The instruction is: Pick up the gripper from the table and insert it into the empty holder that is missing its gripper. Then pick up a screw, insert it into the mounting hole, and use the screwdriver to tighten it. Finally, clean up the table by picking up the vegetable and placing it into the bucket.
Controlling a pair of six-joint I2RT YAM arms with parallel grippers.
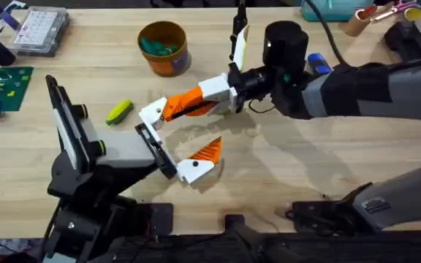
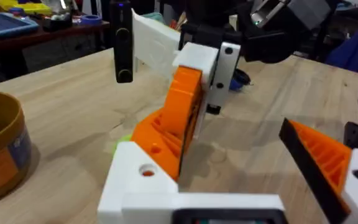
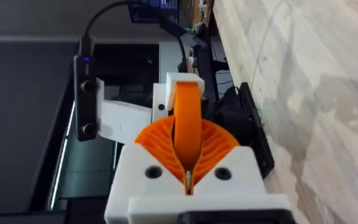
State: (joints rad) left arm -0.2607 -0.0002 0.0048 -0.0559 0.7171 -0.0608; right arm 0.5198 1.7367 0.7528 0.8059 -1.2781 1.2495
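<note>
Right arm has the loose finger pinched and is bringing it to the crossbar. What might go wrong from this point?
1. The right gripper pinches the gripper by its orange ribs only; pushing its white base against the holder may twist it in the grip.
2. The finger comes in at an angle to the crossbar, so it may jam or miss the slot.
3. The vegetable lies close beside; a slip might knock it away from the bucket.

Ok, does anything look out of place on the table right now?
Yes. The vegetable lies loose on the table, not in the bucket. The holder carries one finger; the other, the gripper, sits in the right gripper.
</note>
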